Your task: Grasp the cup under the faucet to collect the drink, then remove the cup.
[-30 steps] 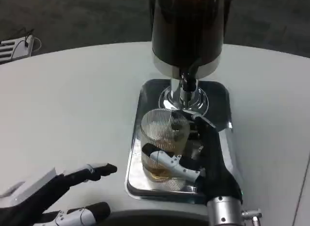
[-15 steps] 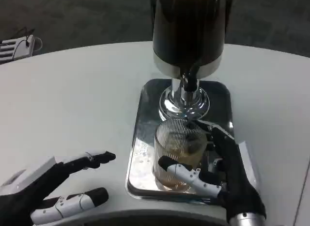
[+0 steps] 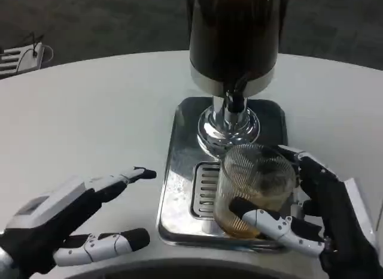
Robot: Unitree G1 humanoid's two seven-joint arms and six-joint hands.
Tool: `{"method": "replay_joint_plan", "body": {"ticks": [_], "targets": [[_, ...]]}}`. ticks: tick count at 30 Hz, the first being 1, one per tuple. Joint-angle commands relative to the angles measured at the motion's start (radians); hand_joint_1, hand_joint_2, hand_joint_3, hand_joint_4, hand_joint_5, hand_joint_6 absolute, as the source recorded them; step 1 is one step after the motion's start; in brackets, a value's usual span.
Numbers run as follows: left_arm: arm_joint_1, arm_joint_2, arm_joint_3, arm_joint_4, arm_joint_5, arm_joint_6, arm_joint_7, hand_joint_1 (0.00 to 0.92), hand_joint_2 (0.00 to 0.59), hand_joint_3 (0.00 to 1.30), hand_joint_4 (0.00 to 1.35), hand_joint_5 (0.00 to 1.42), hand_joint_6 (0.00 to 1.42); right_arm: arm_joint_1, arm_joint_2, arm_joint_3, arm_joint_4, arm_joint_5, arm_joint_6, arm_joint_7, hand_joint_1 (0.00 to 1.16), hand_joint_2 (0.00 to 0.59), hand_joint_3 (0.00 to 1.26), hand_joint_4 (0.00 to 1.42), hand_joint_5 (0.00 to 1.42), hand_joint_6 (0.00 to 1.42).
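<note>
Fingers of the right hand (image 3: 317,222) wrap the ribbed cup (image 3: 254,189), amber drink in its bottom, over the steel tray (image 3: 179,171) near the faucet (image 3: 233,102); left hand (image 3: 72,222) hovers spread, holding nothing, above the desk (image 3: 90,123).

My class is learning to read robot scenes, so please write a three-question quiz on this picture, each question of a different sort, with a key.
1. True or false: the right hand grips the ribbed glass cup.
2. The cup holds: A) nothing, B) a little amber drink at the bottom, C) drink to the brim.
3. Fill in: the left hand hovers with fingers spread, holding ____.

Key: 1 true; 2 B; 3 nothing. The cup is over the metal drip tray, near the dispenser.
</note>
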Motion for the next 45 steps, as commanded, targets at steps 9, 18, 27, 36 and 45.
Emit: {"method": "replay_joint_plan", "body": {"ticks": [9,18,27,36,45], "targets": [[-0.050,0.009,-0.067,-0.039,0.058,-0.022,0.002,0.000,0.122,0.10,0.00,0.04,0.06,0.080,-0.106,-0.135,-0.243,0.098,0.054,0.157,0.86,0.336,1.08,1.30,1.42,1.42],[0.006,0.033,-0.056,-0.211,0.077,0.020,-0.023,0.000,0.121,0.05,0.00,0.00,0.01,0.062,-0.145,-0.179,-0.338,0.138,0.088,0.222,0.86,0.336,1.09,1.30,1.42,1.42],[0.109,0.061,-0.001,-0.429,0.128,0.122,-0.042,0.000,0.119,0.00,0.00,0.00,0.00,0.070,-0.172,-0.199,-0.413,0.163,0.100,0.264,0.86,0.336,1.09,1.30,1.42,1.42],[0.177,0.050,0.048,-0.524,0.175,0.219,-0.030,0.000,0.114,0.00,0.00,0.00,0.00,0.126,-0.178,-0.190,-0.459,0.144,0.072,0.282,0.86,0.336,1.10,1.32,1.42,1.42],[0.201,0.051,0.055,-0.559,0.183,0.239,-0.034,0.000,0.112,0.00,0.00,0.00,0.00,0.211,-0.192,-0.205,-0.522,0.151,0.068,0.300,0.86,0.336,1.10,1.32,1.42,1.42]]}}
